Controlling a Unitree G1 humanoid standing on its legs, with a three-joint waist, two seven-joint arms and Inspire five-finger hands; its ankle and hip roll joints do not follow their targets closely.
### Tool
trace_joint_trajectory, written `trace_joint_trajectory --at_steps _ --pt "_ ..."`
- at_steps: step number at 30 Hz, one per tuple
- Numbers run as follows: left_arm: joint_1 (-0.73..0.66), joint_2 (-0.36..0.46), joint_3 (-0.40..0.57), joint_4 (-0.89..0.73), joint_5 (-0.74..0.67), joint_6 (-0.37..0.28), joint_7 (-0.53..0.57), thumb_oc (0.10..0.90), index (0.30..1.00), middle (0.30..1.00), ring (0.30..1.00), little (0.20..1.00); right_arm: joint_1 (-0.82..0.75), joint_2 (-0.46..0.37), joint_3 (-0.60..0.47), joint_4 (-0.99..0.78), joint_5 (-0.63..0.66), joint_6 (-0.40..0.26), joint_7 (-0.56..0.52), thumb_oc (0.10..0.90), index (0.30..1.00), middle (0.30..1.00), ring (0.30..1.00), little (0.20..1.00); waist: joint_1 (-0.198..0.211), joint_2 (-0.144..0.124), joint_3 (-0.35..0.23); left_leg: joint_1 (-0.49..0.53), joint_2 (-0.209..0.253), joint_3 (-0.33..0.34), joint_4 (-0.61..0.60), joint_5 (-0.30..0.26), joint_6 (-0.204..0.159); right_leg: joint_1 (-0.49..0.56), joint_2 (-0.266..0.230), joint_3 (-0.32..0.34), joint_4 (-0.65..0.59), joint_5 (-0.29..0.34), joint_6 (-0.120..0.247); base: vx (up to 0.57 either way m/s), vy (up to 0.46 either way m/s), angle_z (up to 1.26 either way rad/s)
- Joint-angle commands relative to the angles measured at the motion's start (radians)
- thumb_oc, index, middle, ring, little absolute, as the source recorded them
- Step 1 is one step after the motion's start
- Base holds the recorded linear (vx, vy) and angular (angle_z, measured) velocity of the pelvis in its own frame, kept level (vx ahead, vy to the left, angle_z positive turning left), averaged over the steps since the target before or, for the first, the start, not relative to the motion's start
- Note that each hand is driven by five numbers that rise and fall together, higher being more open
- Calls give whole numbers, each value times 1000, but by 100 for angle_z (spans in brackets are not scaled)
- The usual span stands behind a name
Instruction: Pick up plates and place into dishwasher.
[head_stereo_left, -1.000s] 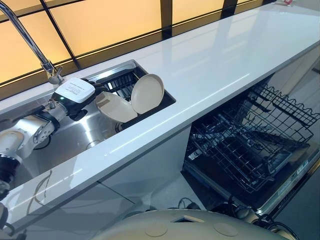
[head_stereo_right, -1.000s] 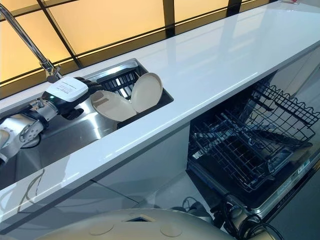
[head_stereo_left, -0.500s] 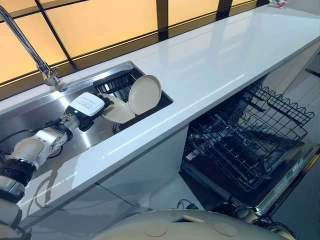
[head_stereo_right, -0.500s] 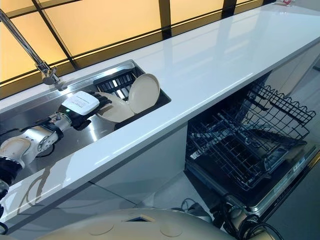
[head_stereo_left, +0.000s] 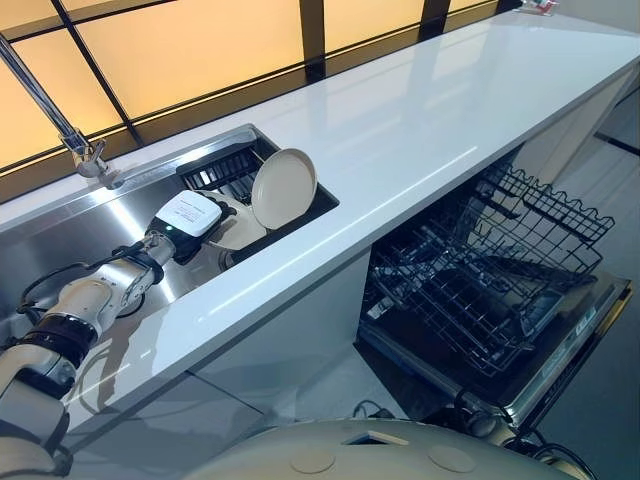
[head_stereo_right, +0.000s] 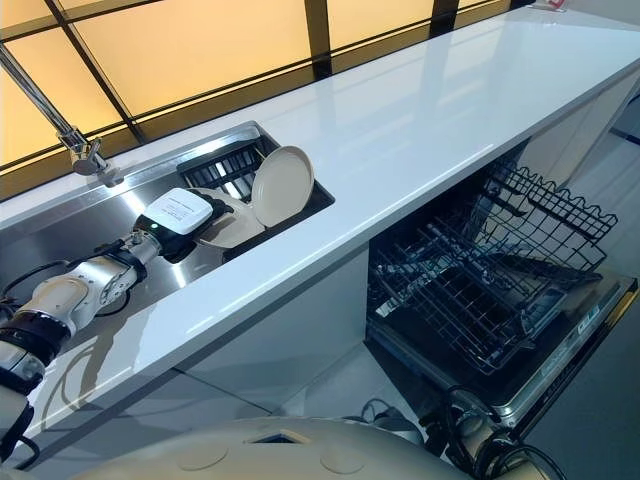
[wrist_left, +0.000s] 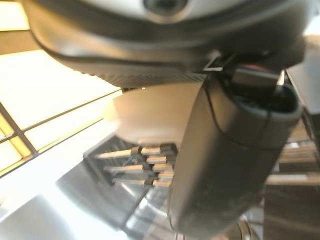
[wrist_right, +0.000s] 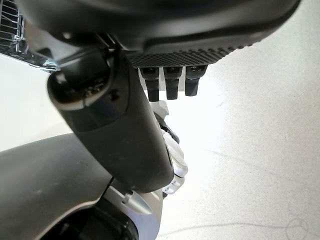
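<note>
Two cream plates are in the sink (head_stereo_left: 120, 215). One plate (head_stereo_left: 284, 187) stands tilted on edge against the black dish rack (head_stereo_left: 222, 165). The other plate (head_stereo_left: 240, 230) lies low beside it, partly covered by my left hand (head_stereo_left: 190, 213), which reaches into the sink and rests on or at that plate. In the left wrist view a cream plate (wrist_left: 145, 115) sits just past the palm, with the thumb (wrist_left: 230, 165) in front of it. My right hand (wrist_right: 115, 130) hangs over pale floor with relaxed fingers, holding nothing. The dishwasher (head_stereo_left: 480, 300) stands open at the right.
A white countertop (head_stereo_left: 420, 130) runs between the sink and the dishwasher. The dishwasher's wire racks (head_stereo_left: 545, 215) are pulled out over its lowered door. A tall faucet (head_stereo_left: 60, 125) rises behind the sink's left part, in front of amber windows.
The camera has shifted a little. My left hand has come down into the sink and toward the lying plate, and now covers more of it. The standing plate has stayed put.
</note>
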Motion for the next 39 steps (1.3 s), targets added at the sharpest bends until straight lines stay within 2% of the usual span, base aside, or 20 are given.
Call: trace_joint_trajectory --at_steps 1,5,9,20,25,27,28,30,33,39 --pt "-244 35 40 55 -18 74 155 100 300 300 300 200 -74 0 24 11 11 -5 0 800 900 900 900 900 -14 -1 8 -4 -89 82 7 -81 75 17 10 11 50 -62 55 0 0 0" --pt "-263 36 45 60 -1 62 204 100 300 300 300 200 -74 4 24 16 10 -5 -4 800 900 900 900 900 -13 -2 7 -6 -88 82 7 -80 74 14 9 10 51 -62 54 0 0 0" --pt "-284 62 39 40 13 60 202 100 300 300 300 200 -76 1 26 16 9 -4 -1 800 900 900 900 900 -11 0 7 -6 -89 80 7 -80 74 14 8 7 53 -63 55 0 0 0" --pt "-302 189 61 -36 26 21 159 100 300 300 300 200 -73 -12 17 11 -7 -8 7 800 900 900 900 900 3 8 3 -4 -90 71 7 -81 72 19 6 -1 53 -66 56 0 0 0" --pt "-321 240 65 -68 28 -64 112 100 300 300 300 200 -73 -18 15 9 -13 -13 17 800 900 900 900 900 9 9 0 -4 -92 66 7 -80 72 19 5 -5 53 -65 58 0 0 0" --pt "-341 265 57 -94 8 -145 55 100 300 300 300 200 -73 -24 10 6 -13 -11 25 800 900 900 900 900 10 11 0 -4 -93 65 7 -81 72 19 5 -6 52 -65 59 0 0 0" --pt "-357 288 55 -125 7 -149 28 100 300 300 300 200 -74 -28 7 5 -14 -10 29 800 900 900 900 900 11 13 0 -4 -93 64 7 -80 71 18 5 -6 53 -65 60 0 0 0" --pt "-386 323 43 -166 -58 -198 -45 100 300 300 300 200 -74 -35 6 -3 -9 -4 36 800 900 900 900 900 14 16 0 -3 -93 62 7 -81 71 19 5 -9 52 -64 61 0 0 0" --pt "-466 388 22 -249 -132 -220 -153 100 300 300 300 200 -72 -45 4 -2 -7 -13 41 800 900 900 900 900 17 21 1 0 -93 60 7 -80 71 21 2 -14 52 -64 62 -16 -17 3" --pt "-578 427 -25 -257 -176 -261 -179 100 300 300 300 200 -75 -49 12 7 6 -17 42 800 900 900 900 900 21 23 -6 -1 -95 54 7 -81 70 25 3 -19 45 -64 63 -6 -22 6"
